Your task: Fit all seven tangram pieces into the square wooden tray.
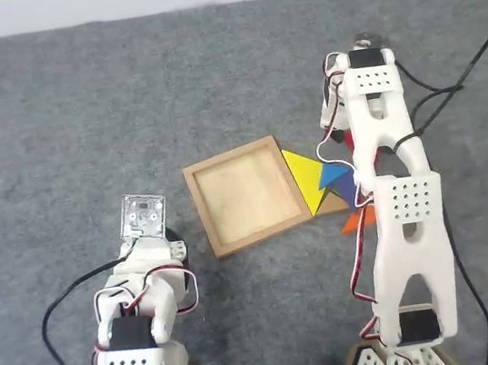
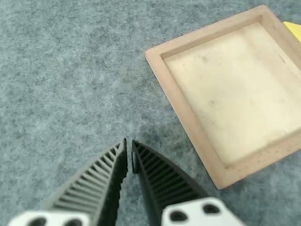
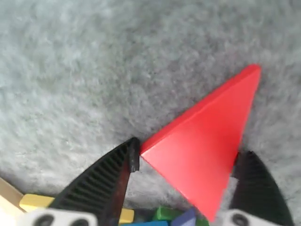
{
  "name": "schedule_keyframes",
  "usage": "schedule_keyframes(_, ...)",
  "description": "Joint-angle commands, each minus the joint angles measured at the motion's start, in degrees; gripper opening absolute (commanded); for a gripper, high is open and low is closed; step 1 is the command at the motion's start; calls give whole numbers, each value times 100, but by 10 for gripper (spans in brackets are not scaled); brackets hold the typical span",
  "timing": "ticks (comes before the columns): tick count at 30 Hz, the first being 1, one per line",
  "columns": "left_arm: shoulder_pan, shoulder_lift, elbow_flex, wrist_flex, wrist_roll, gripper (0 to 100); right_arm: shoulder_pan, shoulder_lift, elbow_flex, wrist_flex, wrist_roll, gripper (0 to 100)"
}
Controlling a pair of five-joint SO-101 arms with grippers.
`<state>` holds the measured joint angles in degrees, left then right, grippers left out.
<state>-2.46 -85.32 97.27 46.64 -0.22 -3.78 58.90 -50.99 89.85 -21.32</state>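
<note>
The square wooden tray [image 1: 200, 209] lies mid-table with nothing in it; its rim [image 2: 178, 103] is just ahead of my left gripper [image 2: 129, 143]. That gripper is shut and holds nothing, and it sits over the carpet [image 1: 143, 214] to the tray's left. Yellow [image 1: 302, 169], blue [image 1: 333, 174], purple [image 1: 344, 188] and orange [image 1: 358, 219] pieces cluster against the tray's right side. My right gripper [image 3: 188, 154] has a finger on each side of the red triangle [image 3: 207, 141], beyond the cluster [image 1: 338, 137].
Grey carpet covers the table. The right arm [image 1: 399, 205] stretches over the pieces and hides part of them. Yellow [image 3: 33, 202], green [image 3: 164, 213] and blue [image 3: 186, 219] pieces lie close behind the right gripper. Cables trail beside both arms.
</note>
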Motion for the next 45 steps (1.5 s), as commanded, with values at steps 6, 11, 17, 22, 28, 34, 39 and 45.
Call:
schedule_keyframes(6, -26, -70, -48, 9, 35, 14, 365, -31, -26, 558, 536, 267)
schedule_keyframes(11, -26, -70, -48, 9, 35, 14, 338, -48, -440, 1165, 554, 267)
schedule_keyframes(17, -26, -70, -48, 9, 35, 14, 347, -163, -782, 1314, 1073, 263)
schedule_keyframes(22, -26, -70, -48, 9, 35, 14, 145, -734, -633, 1332, 1327, 263)
schedule_keyframes(28, -26, -70, -48, 9, 35, 14, -760, -1736, 316, 1305, 1758, 263)
schedule_keyframes(34, -26, -70, -48, 9, 35, 14, -1903, -2273, 615, 1253, 1969, 263)
schedule_keyframes(39, -26, -70, -48, 9, 35, 14, -2659, -2167, 607, 971, 2479, 263)
schedule_keyframes(45, -26, -70, -48, 9, 35, 14, -3029, -1912, 607, 541, 4492, 263)
